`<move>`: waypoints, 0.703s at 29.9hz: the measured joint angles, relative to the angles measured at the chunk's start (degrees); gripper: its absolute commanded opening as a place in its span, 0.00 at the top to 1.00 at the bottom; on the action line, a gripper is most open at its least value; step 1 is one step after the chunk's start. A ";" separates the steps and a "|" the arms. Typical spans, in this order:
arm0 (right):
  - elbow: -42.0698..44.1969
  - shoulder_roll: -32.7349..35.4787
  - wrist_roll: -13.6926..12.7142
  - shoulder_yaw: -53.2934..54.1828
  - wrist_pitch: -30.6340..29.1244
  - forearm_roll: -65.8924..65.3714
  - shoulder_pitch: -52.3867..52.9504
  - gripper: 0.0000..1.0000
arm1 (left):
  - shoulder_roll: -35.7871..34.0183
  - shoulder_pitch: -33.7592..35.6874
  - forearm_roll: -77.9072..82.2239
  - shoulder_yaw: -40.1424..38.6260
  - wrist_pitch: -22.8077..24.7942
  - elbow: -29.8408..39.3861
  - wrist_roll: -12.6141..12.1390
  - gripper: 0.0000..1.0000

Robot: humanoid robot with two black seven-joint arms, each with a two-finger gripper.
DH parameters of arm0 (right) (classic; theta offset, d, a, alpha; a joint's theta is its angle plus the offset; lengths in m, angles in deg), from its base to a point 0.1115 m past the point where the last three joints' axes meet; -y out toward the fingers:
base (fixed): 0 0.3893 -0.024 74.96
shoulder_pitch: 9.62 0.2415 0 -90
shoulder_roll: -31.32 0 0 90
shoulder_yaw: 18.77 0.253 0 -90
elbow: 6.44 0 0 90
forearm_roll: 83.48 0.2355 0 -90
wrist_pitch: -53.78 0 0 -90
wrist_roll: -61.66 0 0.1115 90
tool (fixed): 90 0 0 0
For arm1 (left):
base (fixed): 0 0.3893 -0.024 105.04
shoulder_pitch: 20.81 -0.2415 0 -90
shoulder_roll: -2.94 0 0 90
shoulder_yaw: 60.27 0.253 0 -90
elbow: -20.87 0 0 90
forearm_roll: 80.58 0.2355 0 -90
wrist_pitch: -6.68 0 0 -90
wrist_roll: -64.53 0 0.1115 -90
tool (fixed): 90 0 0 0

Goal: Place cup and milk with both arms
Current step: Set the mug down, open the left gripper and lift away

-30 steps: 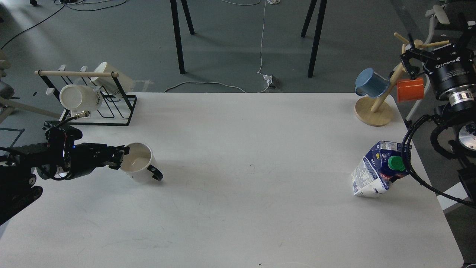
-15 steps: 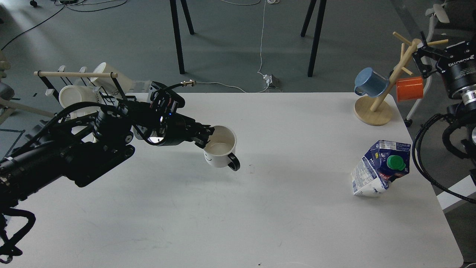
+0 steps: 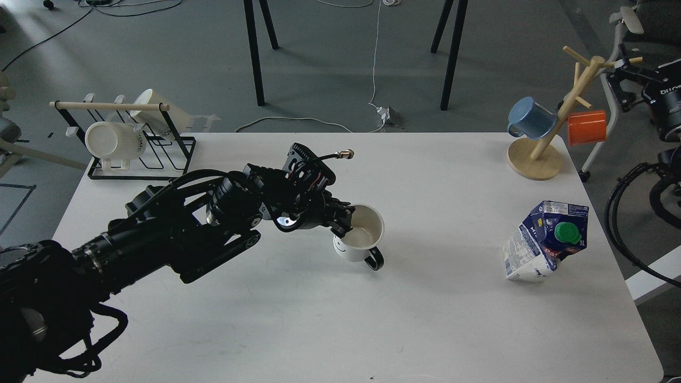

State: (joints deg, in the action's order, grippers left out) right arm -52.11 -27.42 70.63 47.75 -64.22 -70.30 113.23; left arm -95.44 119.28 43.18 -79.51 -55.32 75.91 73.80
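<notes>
A white cup (image 3: 362, 234) with a black handle is near the middle of the white table (image 3: 340, 319), upright and slightly tilted. My left gripper (image 3: 343, 221) is shut on the cup's left rim; whether the cup touches the table cannot be told. A blue and white milk carton (image 3: 542, 247) with a green cap stands leaning on the table's right side. My right gripper (image 3: 620, 85) is at the far right edge, off the table near the wooden mug tree, well above the carton; its fingers are not clear.
A black wire rack (image 3: 138, 143) with two white mugs stands at the table's back left. A wooden mug tree (image 3: 537, 154) holding a blue mug (image 3: 531, 118) and an orange mug (image 3: 587, 127) stands at the back right. Black cables hang by the right edge.
My left arm has carried the cup from the table's left side rightward to near the middle. My right gripper has drifted right and up, away from the mug tree. The carton has not moved.
</notes>
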 measured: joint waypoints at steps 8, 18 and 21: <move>-0.03 -0.23 0.00 -0.07 0.00 0.00 -1.00 0.01 | 1.64 -0.56 0.23 0.00 0.00 -1.31 -1.35 0.71; -0.73 0.52 0.00 0.81 0.00 0.27 -3.06 0.01 | -0.26 -1.01 -6.70 -5.15 -0.07 0.84 -3.03 0.32; -3.03 1.40 0.00 3.46 0.00 0.49 -6.47 0.01 | -3.65 -1.56 -20.15 -11.66 -0.06 1.26 -3.07 0.10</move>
State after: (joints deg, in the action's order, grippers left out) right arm -55.14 -26.02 70.63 51.21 -64.22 -69.81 106.76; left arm -99.09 117.71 23.02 -91.17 -55.38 77.17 70.73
